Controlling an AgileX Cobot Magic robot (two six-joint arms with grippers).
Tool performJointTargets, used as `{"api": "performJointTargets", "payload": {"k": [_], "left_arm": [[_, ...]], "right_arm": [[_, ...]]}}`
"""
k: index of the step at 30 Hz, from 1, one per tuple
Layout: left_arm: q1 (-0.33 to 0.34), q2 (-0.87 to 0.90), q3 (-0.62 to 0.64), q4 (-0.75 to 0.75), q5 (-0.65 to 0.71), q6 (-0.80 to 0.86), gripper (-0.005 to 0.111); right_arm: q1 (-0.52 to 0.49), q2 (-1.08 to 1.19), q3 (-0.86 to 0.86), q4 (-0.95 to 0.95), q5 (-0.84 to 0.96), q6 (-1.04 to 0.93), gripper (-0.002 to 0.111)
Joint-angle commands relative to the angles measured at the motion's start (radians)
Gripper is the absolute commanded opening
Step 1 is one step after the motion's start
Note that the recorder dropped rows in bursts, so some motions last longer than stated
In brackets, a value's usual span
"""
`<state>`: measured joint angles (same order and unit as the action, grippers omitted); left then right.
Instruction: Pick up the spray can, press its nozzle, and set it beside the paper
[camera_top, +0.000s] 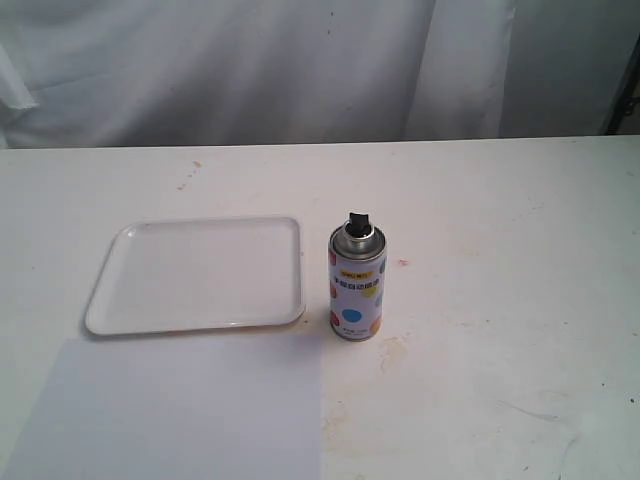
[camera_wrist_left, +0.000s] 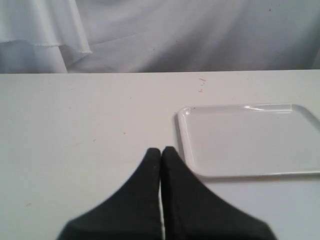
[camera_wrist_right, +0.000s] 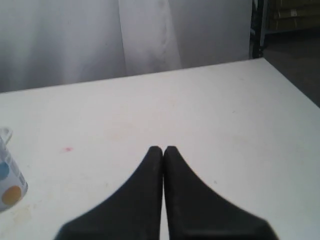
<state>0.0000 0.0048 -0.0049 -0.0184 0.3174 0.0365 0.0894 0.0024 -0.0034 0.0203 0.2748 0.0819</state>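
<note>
Both black grippers, left (camera_wrist_left: 161, 150) and right (camera_wrist_right: 163, 148): tips pinched together, nothing held, neither showing up in the exterior view. Small white cylindrical spray can with coloured dots and a yellow label strip (camera_top: 357, 285): upright on the stained white table (camera_top: 500, 250), just beside the right rim of the white rounded-corner plastic tray (camera_top: 200, 275), near the far right corner of the big flat white paper sheet (camera_top: 170, 410). Barely peeking in at the edge of the right wrist view.

Plenty to go sideways from here, probably. Going in without opening up first = shoving a tall narrow can over, likely onto the tray. Smooth round metal too, so could easily twist or slip in a shallow pinch. Tiny black plastic nozzle (camera_top: 358, 220) on the silver dome: easy to miss, and pushing off-centre could tip the whole thing. Can't tell which way that nozzle faces, so maybe misting the paper. Also worth watching: landing on the sheet rather than beside it.
</note>
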Motion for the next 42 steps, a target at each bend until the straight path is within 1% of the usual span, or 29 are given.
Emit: {"api": "performJointTargets", "payload": {"k": [1,13,20,26,28,30,35,39,42], "left_arm": [[0.000,-0.005,0.005,0.000,-0.006,-0.004,0.000],[0.000,-0.005,0.005,0.000,-0.006,-0.002,0.000],[0.000,-0.005,0.005,0.000,-0.006,-0.006,0.000],[0.000,-0.005,0.005,0.000,-0.006,-0.006,0.000],[0.000,-0.005,0.005,0.000,-0.006,-0.006,0.000],[0.000,-0.005,0.005,0.000,-0.006,-0.002,0.000],[0.000,-0.005,0.005,0.000,-0.006,-0.002,0.000],[0.000,-0.005,0.005,0.000,-0.006,-0.002,0.000],[0.000,-0.005,0.005,0.000,-0.006,-0.002,0.000]], "right_arm": [[-0.007,-0.002,0.003,0.025,-0.170,0.001,0.000],[-0.007,-0.002,0.003,0.021,-0.343,-0.005,0.000],[-0.007,-0.002,0.003,0.021,-0.512,-0.005,0.000],[-0.007,-0.002,0.003,0.021,-0.757,-0.007,0.000],[-0.007,-0.002,0.003,0.042,-0.802,-0.007,0.000],[-0.007,-0.002,0.003,0.061,-0.794,-0.010,0.000],[-0.007,0.024,-0.075,0.064,-0.795,-0.048,0.000],[-0.007,0.130,-0.173,0.064,-0.806,-0.058,0.000],[-0.007,0.239,-0.249,0.041,-0.868,-0.067,0.000]]}}
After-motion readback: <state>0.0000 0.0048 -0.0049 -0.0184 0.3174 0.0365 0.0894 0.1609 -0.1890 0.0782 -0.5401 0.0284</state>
